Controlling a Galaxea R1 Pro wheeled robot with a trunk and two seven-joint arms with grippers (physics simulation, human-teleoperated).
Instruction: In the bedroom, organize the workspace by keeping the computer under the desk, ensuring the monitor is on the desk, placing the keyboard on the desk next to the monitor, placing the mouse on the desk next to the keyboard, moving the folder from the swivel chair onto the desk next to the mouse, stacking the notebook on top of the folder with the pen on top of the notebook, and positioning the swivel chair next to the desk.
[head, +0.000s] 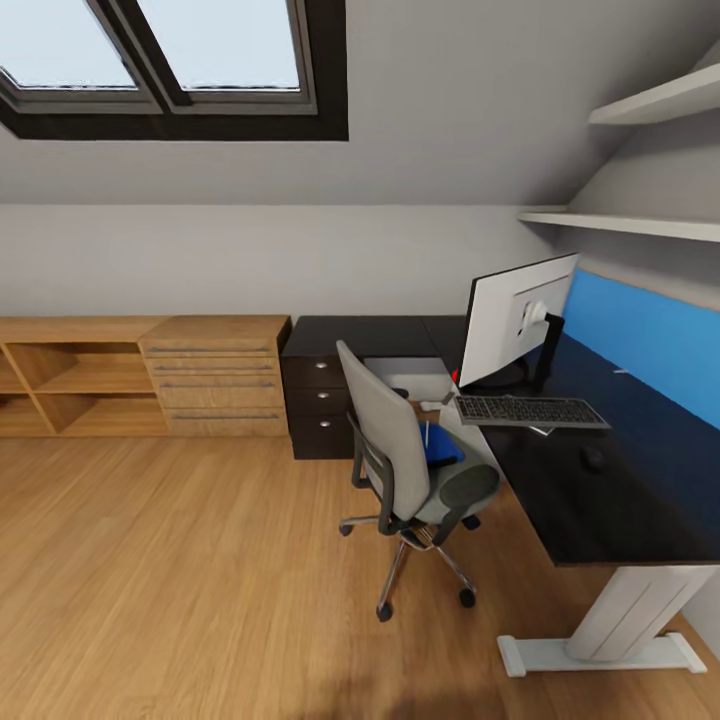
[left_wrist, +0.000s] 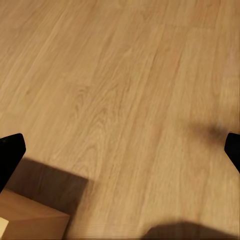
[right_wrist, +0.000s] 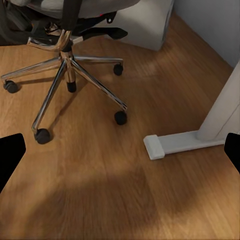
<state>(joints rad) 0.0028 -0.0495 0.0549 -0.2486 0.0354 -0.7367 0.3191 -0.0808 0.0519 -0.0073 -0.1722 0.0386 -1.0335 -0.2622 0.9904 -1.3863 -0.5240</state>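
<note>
The monitor (head: 517, 318), keyboard (head: 531, 411) and mouse (head: 592, 459) sit on the black desk (head: 610, 500), mouse close beside the keyboard. The blue folder (head: 441, 445) lies on the swivel chair (head: 405, 462) beside the desk (computer (right_wrist: 145, 22) beneath). Left gripper (left_wrist: 120, 150) and right gripper (right_wrist: 120, 150) both hang spread wide over wooden floor (left_wrist: 125, 90).

Under my right end effector (right_wrist: 120, 150), fingertips wide apart, I see wooden floor (right_wrist: 100, 200), the swivel chair (right_wrist: 70, 60) on its chrome castor base, and the bench foot (right_wrist: 180, 142) beside it.
</note>
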